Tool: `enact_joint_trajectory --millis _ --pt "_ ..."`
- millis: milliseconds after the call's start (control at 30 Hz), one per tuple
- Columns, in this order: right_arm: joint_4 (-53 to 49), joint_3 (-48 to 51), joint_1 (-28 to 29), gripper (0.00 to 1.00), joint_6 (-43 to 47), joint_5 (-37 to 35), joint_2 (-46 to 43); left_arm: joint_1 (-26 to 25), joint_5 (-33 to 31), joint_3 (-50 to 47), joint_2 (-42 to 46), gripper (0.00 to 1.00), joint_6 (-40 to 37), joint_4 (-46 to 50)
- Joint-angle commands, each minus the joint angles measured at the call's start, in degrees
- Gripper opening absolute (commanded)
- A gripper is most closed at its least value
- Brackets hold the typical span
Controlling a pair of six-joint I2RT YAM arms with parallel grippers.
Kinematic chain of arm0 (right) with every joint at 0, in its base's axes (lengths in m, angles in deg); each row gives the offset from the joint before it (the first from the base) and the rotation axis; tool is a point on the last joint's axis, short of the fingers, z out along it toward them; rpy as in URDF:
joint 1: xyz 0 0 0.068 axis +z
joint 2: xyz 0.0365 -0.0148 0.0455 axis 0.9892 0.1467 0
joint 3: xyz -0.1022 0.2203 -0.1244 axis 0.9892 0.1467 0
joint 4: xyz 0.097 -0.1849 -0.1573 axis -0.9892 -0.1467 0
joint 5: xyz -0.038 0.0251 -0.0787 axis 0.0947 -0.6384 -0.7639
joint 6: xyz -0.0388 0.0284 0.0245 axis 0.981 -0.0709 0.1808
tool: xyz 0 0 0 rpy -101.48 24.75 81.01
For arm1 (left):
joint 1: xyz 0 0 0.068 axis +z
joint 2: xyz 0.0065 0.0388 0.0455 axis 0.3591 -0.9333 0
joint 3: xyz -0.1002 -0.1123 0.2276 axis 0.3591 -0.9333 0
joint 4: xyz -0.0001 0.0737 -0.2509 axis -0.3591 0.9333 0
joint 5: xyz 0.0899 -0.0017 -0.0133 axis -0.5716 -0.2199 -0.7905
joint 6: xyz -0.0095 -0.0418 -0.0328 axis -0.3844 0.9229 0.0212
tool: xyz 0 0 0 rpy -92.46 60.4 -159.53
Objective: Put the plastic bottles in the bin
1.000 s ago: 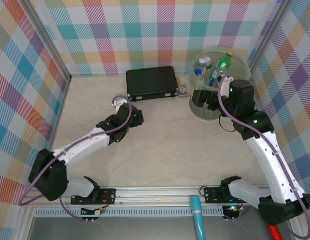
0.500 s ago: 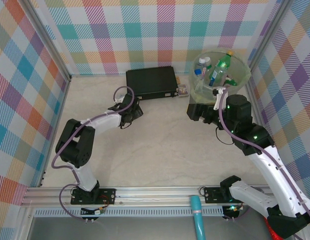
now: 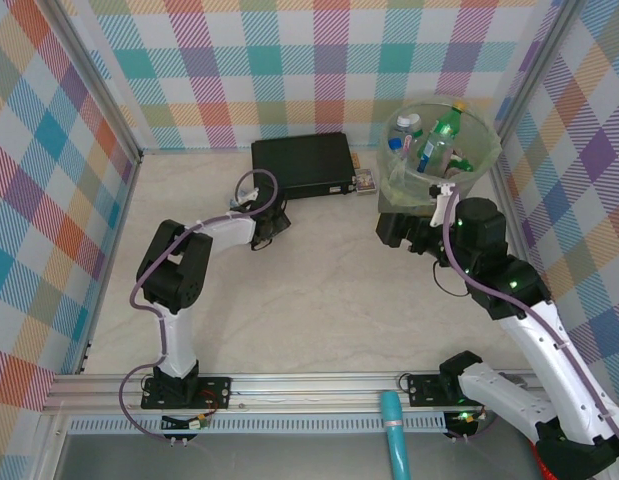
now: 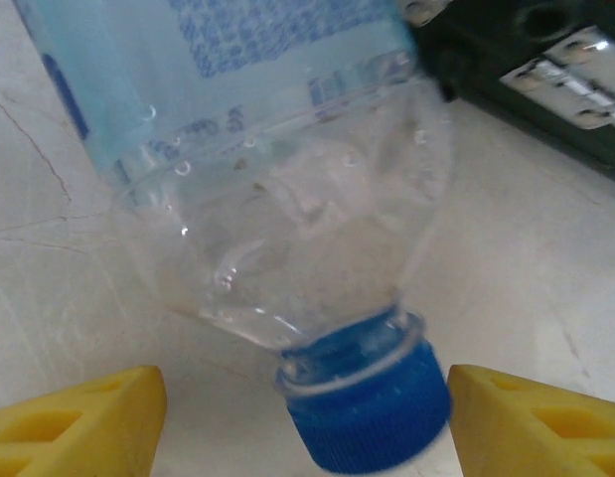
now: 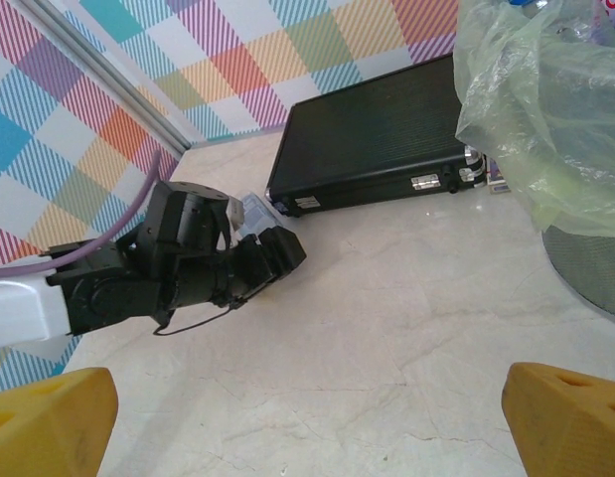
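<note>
Left fingers [image 4: 74, 422] were spread astride the cap [image 4: 372, 402] of a bottle [image 4: 287, 189] lying on the worktop [image 4: 545, 288] beside the case [image 4: 531, 84]. Advancing onto the neck [image 4: 332, 338] before closing would grip surer. Right fingers [image 5: 570, 422] were spread, empty.

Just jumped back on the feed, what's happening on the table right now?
The left gripper is at a clear bottle with a blue cap lying on the table beside the black case, its fingers open either side of the cap, not yet closed. The right gripper is open and empty next to the bin, which already holds several bottles.
</note>
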Motion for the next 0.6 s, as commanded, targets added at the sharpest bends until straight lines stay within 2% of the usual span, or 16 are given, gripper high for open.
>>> enact_joint_trajectory --millis 0,167,267,400,567 --pt "1.0 0.6 0.4 0.99 -1.2 0.0 -0.9 1.2 -1.1 2.0 -1.7 0.72 1.3 -0.2" --pt "0.9 1.1 0.5 0.99 -1.8 -0.1 -0.9 1.8 -0.7 2.2 -2.9 0.67 0.7 -1.1" --pt "0.8 1.2 0.5 0.99 -2.1 0.1 -0.7 2.2 0.0 2.0 -2.9 0.56 -0.3 -2.1" --pt "0.9 1.6 0.5 0.99 -2.3 0.0 -0.8 2.3 1.0 0.5 -1.5 0.31 -0.5 -3.4" --pt "1.2 2.4 0.5 0.99 -3.0 0.0 -0.9 2.3 1.4 -3.6 3.0 0.25 -0.6 -4.9"
